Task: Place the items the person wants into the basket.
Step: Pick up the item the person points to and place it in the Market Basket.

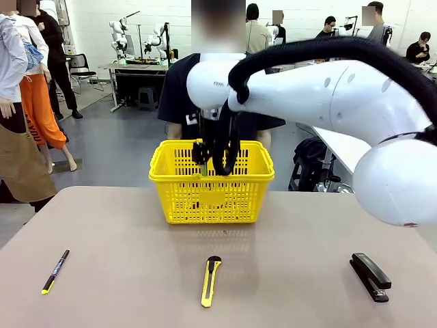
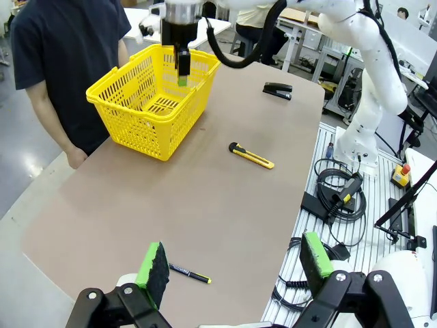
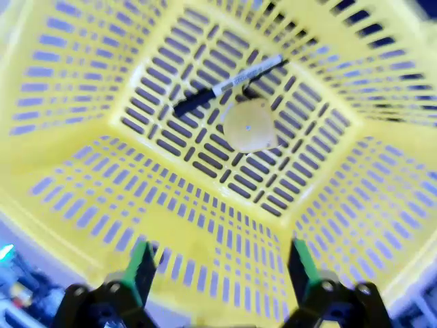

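Note:
The yellow basket (image 1: 212, 198) stands at the table's far middle, in front of the person (image 1: 179, 89) in a dark T-shirt. My right gripper (image 1: 205, 164) hangs over the basket's opening, open and holding nothing. Looking down from it, the right gripper (image 3: 222, 266) is above the basket floor (image 3: 82, 198), where a black marker (image 3: 229, 85) and a yellow tape measure (image 3: 249, 126) lie. A yellow-and-black utility knife (image 1: 211, 280) lies on the table near the front. My left gripper (image 2: 234, 263) is open above the table's near-left part, far from the basket (image 2: 136, 130).
A thin black pen with a yellow tip (image 1: 55, 271) lies at the front left. A black stapler (image 1: 370, 276) lies at the front right. The right arm (image 1: 341, 102) spans the table's right side above it. Cables and a stand (image 2: 341, 198) sit beside the table.

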You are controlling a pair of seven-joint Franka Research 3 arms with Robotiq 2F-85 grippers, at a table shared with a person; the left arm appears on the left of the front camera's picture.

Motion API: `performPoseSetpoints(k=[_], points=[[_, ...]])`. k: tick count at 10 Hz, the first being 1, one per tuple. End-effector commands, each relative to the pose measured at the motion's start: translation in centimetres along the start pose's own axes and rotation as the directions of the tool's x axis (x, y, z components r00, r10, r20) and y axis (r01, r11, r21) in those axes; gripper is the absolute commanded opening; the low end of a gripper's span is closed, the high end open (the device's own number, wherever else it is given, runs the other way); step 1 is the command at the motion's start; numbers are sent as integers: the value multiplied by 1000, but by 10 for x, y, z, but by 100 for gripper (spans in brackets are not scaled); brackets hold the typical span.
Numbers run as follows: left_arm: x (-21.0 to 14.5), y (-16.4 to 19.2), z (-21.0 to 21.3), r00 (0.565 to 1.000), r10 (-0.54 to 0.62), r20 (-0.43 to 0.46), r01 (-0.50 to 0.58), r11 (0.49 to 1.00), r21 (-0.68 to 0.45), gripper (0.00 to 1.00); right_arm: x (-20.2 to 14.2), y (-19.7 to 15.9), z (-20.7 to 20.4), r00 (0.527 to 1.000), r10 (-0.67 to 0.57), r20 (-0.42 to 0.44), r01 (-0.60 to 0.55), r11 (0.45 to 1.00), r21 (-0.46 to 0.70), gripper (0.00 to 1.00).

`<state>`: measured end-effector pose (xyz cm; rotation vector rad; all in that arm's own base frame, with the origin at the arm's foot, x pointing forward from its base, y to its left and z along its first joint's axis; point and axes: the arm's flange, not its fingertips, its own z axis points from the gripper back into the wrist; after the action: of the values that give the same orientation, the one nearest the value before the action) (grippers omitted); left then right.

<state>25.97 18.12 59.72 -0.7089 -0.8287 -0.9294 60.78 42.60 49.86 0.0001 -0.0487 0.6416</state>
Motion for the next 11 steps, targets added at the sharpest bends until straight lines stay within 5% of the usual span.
performPoseSetpoints(k=[1, 3, 6, 8, 11], points=[[-1, 0, 2, 1000, -25, 16, 25, 1000, -5, 100, -48, -1, 70, 993, -10, 114, 10, 1000, -2, 100], [-1, 0, 2, 1000, -25, 16, 25, 1000, -5, 100, -116, -1, 125, 986, -29, 163, 34, 999, -28, 100], [-1, 0, 2, 1000, -25, 16, 25, 1000, -5, 100, -268, 4, 157, 989, -90, 118, 93, 995, -22, 100], [-1, 0, 2, 1000, -25, 16, 25, 1000, -5, 100, -376, -2, 150, 966, -159, 202, 158, 987, 21, 100], [-1, 0, 2, 1000, -25, 16, 25, 1000, -5, 100, -444, -26, 119, 935, -270, 230, 257, 963, 87, 100]])
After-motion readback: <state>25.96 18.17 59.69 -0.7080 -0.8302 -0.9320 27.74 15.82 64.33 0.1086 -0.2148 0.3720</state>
